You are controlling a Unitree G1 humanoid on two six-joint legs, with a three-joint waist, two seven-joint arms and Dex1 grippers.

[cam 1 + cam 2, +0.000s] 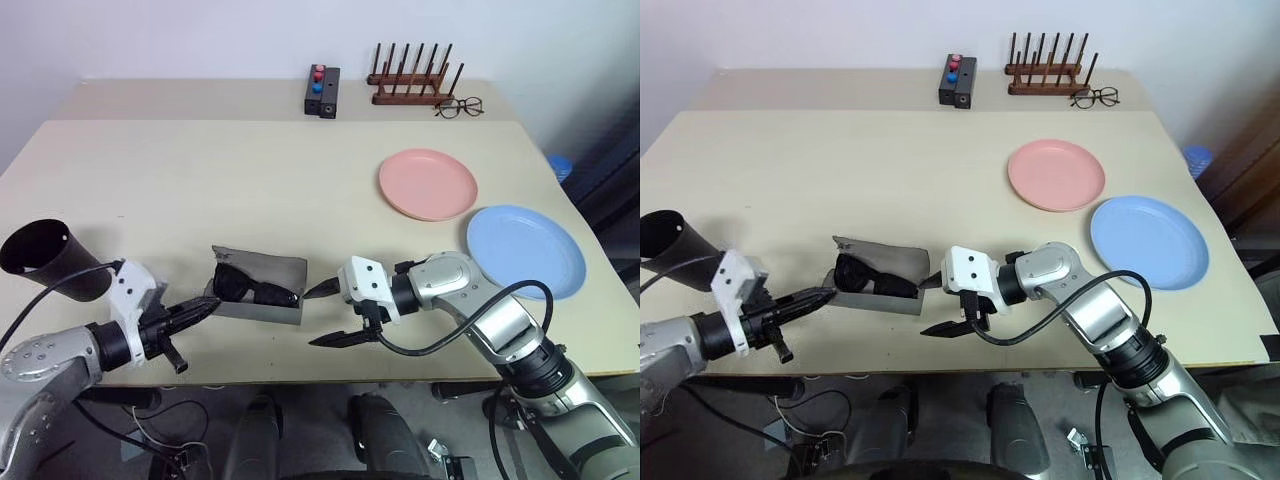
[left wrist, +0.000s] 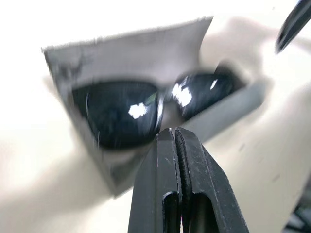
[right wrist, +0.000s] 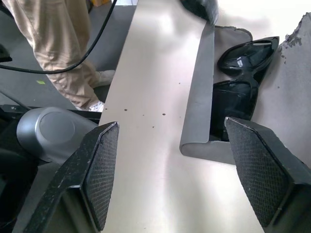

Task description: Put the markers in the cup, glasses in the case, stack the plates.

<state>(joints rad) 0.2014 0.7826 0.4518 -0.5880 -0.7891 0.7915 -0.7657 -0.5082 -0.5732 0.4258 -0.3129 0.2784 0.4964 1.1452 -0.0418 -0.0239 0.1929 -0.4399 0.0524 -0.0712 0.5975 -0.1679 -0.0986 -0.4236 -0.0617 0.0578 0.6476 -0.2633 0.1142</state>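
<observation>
Behind the pale bench [image 1: 250, 170] stands a light wall, and at the far edge I see a wooden rack [image 1: 415, 80], a small black box with coloured buttons [image 1: 322, 90] and thin clear spectacles [image 1: 459, 106]. From the head views, the grey case [image 1: 258, 285] lies open near the front edge with the black sunglasses [image 1: 255, 288] inside it. The left hand [image 1: 200, 311] points at the case's left end with its fingers pressed together and empty. The right hand [image 1: 322, 315] waits just beside the case's right end, fingers apart and holding nothing. The black cup [image 1: 45, 258] stands tilted at the far left. The pink plate [image 1: 427, 183] and the blue plate [image 1: 525, 250] lie side by side on the right, not yet stacked. I cannot find the markers.

In the left wrist view the closed fingertips [image 2: 176, 145] are very near the case wall, and the sunglasses [image 2: 146, 107] sit slanted, partly over the rim.

In the right wrist view the two pads [image 3: 104, 165] stand wide apart, the case's end between them and some way ahead, and a person's legs [image 3: 53, 48] are beyond the bench.

My worry is the lid: if it is folded down while the frame rides on the rim, it may not close, or the light case may slide toward the edge when it is pushed from one side only.
</observation>
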